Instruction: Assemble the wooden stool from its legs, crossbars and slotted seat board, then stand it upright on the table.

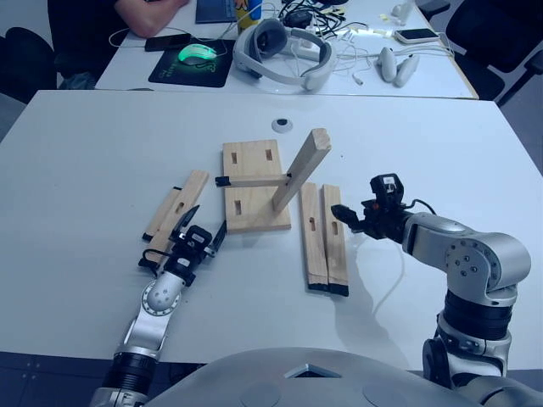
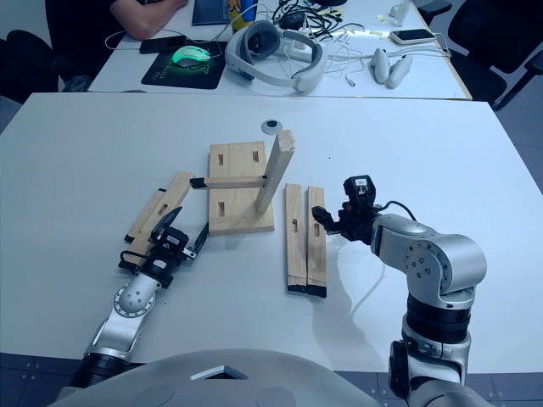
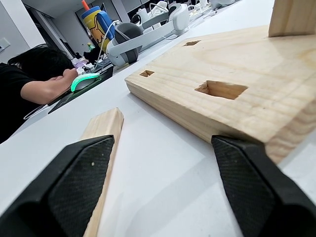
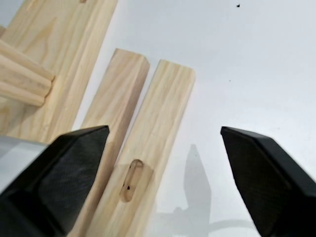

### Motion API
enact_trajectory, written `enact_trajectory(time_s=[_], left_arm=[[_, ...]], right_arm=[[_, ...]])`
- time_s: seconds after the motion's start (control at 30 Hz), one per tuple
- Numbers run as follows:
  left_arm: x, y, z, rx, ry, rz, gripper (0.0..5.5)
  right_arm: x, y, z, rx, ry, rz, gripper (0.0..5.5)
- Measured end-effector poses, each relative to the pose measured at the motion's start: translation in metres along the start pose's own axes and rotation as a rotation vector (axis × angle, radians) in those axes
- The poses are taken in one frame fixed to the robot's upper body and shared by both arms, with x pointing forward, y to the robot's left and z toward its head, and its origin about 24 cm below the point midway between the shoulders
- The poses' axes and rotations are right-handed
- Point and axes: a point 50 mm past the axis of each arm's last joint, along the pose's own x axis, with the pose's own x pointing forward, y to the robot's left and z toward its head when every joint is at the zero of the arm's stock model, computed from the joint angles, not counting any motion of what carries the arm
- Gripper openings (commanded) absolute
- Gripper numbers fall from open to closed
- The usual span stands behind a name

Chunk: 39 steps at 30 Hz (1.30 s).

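I am holding my left gripper (image 1: 206, 225) low over the table (image 1: 76, 186), jaws apart. One finger (image 3: 79, 190) is lying alongside the left leg and crossbar (image 1: 176, 210), the other finger is sitting at the near corner of the seat board (image 1: 254, 185), and bare tabletop is showing between them. My right gripper (image 4: 164, 131) is hanging with its jaws wide apart just beside the right pair of legs (image 1: 324, 242). The outer leg of that pair, with its oval slot, is lying closer to one finger. Farther off, an upright leg (image 1: 301, 170) is leaning from the seat board, with a crossbar (image 1: 254, 181) jutting sideways from it. Beyond, a headset (image 1: 284, 51) and a glowing mouse (image 1: 198, 54) are resting on the far desk (image 1: 382, 85).
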Motion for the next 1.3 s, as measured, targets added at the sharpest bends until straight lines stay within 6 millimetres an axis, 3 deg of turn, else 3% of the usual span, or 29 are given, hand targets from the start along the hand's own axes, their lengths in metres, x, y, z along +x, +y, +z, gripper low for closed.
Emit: enact_trajectory(time_s=[0.3,0.63,0.77,0.9,1.03,1.3], left_arm=[[0.001,0.002,0.001,0.009,0.002,-0.016,3.66],[0.001,0.003,0.001,0.01,0.007,-0.02,3.66],[0.001,0.003,0.002,0.01,0.007,-0.022,3.66],[0.001,0.002,0.002,0.008,0.004,-0.025,3.66],[0.002,0.001,0.002,0.008,0.003,-0.025,3.66],[0.002,0.002,0.002,0.009,0.003,-0.033,3.66]], right_arm=[[0.004,0.004,-0.017,-0.124,0.098,-0.023,4.18],[0.005,0.007,-0.015,-0.19,0.083,-0.01,4.18],[0.004,0.014,0.002,-0.145,-0.029,0.036,4.18],[-0.004,0.039,0.028,-0.192,-0.18,0.193,4.18],[-0.003,0.047,0.014,-0.241,-0.093,0.245,4.18],[0.0,0.041,-0.009,-0.255,0.034,0.21,4.18]])
